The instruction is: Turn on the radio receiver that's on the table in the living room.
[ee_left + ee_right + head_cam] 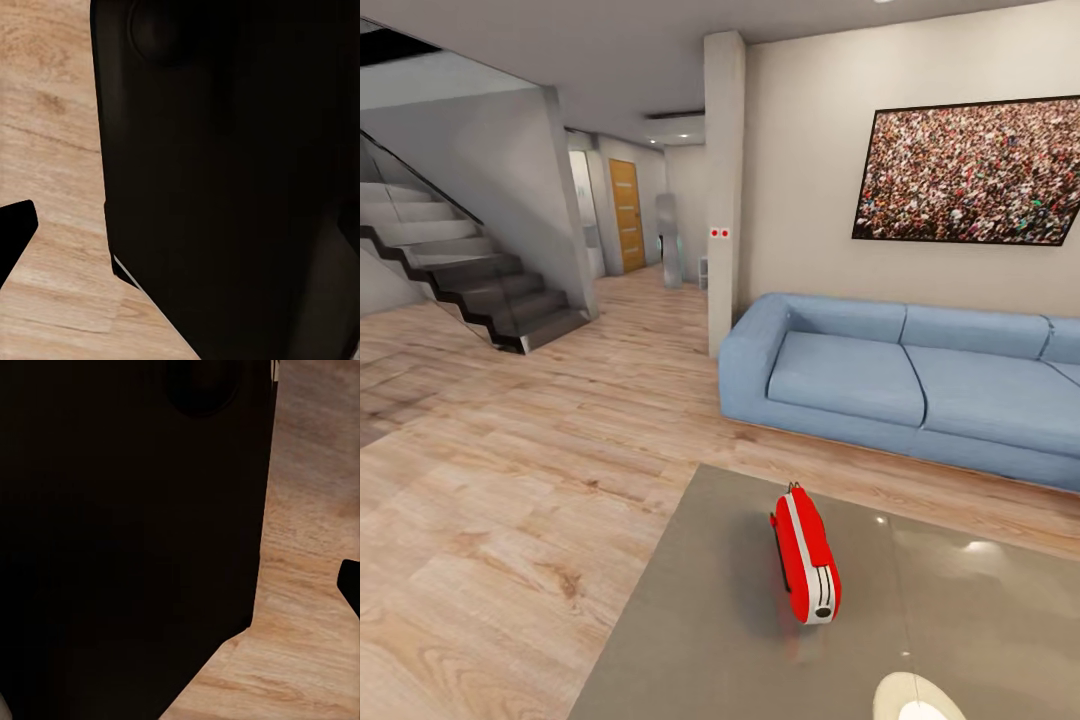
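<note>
The radio receiver [807, 560] stands on the glossy grey-taupe table [690, 620] in the head view. It is bright red with white trim, and its narrow end with a white panel faces me. A thin wire handle runs along its left side. The dial and grille are turned away from me. In the left wrist view a large black body [225, 180] blocks most of the picture, with a dark tip [15, 232] at the edge over wood floor. The right wrist view shows a similar black body [127, 540] and a dark tip [351, 585].
A blue sectional sofa [900, 385] stands behind the table under a framed crowd picture [970, 172]. Light wood floor [510, 470] spreads to the left toward a staircase [470, 270] and a pillar [724, 190]. A white rounded object [918, 698] lies at the table's near edge.
</note>
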Tool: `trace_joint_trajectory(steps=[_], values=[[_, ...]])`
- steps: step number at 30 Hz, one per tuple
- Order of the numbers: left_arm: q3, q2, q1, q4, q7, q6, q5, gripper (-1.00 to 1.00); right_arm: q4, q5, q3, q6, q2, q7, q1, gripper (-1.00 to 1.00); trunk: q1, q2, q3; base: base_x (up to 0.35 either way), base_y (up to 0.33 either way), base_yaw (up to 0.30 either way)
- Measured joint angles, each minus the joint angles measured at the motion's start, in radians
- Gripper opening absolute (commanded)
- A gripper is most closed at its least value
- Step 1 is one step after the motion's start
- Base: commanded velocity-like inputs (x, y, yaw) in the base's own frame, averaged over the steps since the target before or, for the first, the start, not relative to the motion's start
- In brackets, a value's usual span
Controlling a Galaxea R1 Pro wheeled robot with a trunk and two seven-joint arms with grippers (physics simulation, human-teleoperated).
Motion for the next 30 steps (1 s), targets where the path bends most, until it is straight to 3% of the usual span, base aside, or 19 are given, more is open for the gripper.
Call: trace_joint_trajectory(steps=[17, 30], values=[[0.000, -0.001, 0.000, 0.000, 0.001, 0.000, 0.000, 1.00, 0.000, 0.001, 0.003, -0.006, 0.000, 0.000, 0.000, 1.00, 0.000, 0.000, 0.000, 0.000, 0.000, -0.005], [0.000, -0.001, 0.000, 0.000, 0.000, 0.000, 0.000, 1.00, 0.000, -0.002, -0.002, -0.006, 0.000, 0.000, 0.000, 1.00, 0.000, 0.000, 0.006, 0.000, 0.000, -0.202]])
